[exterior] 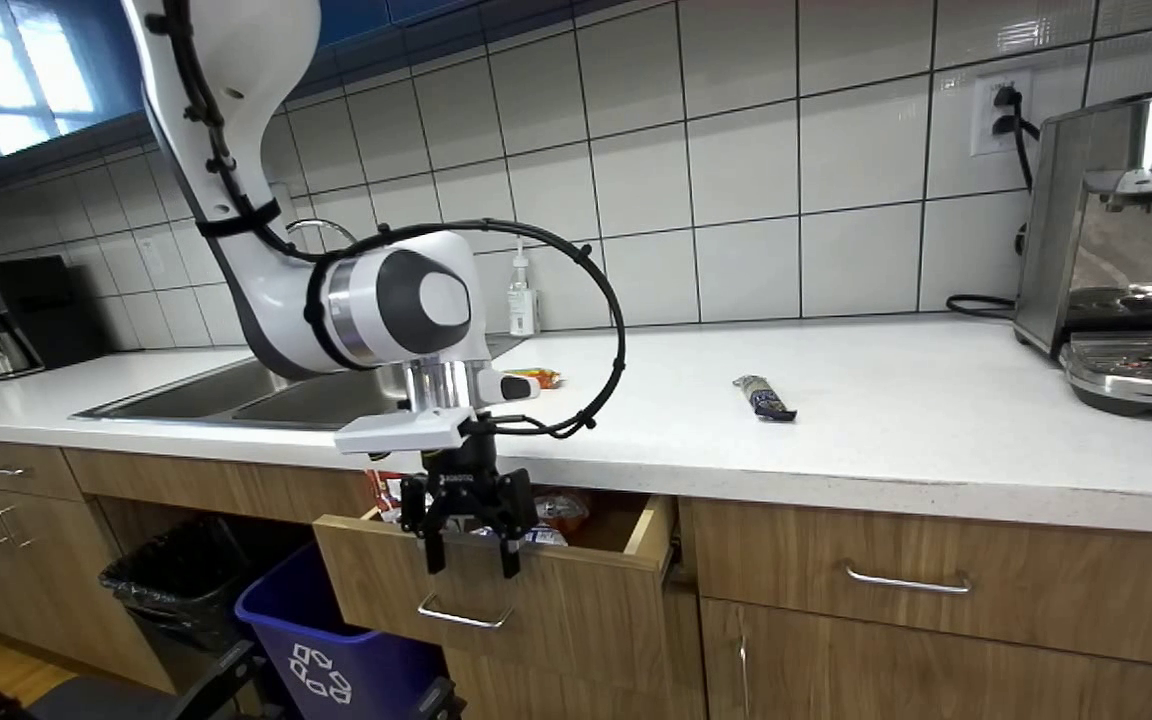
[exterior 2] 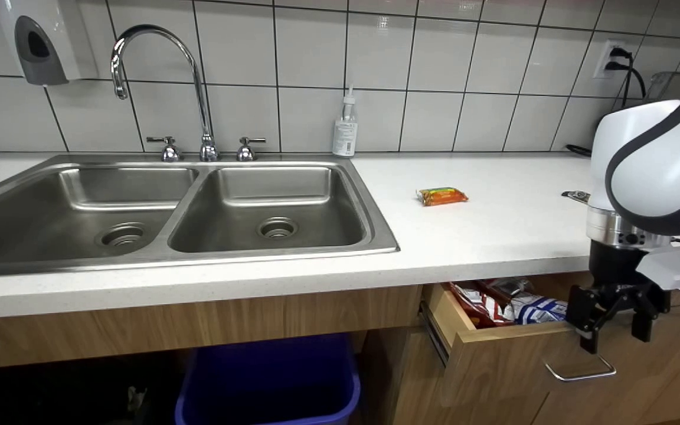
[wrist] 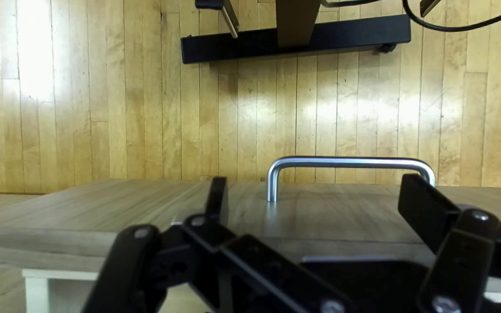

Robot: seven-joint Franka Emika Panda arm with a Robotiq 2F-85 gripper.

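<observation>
Lighting: bright, even over the white countertop [exterior: 886, 400]. Glare: washed-out, window-shaped reflections on the blue wall cabinet [exterior: 26, 80]; small highlights on the backsplash tiles [exterior 2: 310, 121]; burnt-out patch on the hardwood floor [wrist: 250, 121], wrist view. Shadow: darkens the interior of the blue recycling bin [exterior 2: 352, 378]. Focus: exterior views fairly clear; gripper [wrist: 314, 187] shows soft and dark in the wrist foreground.

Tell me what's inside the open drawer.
In an exterior view, the drawer holds a red-and-white packet and a blue-and-white packet. The counter hides its back, and the tool blocks part too, so I can't tell what else lies there.
</observation>
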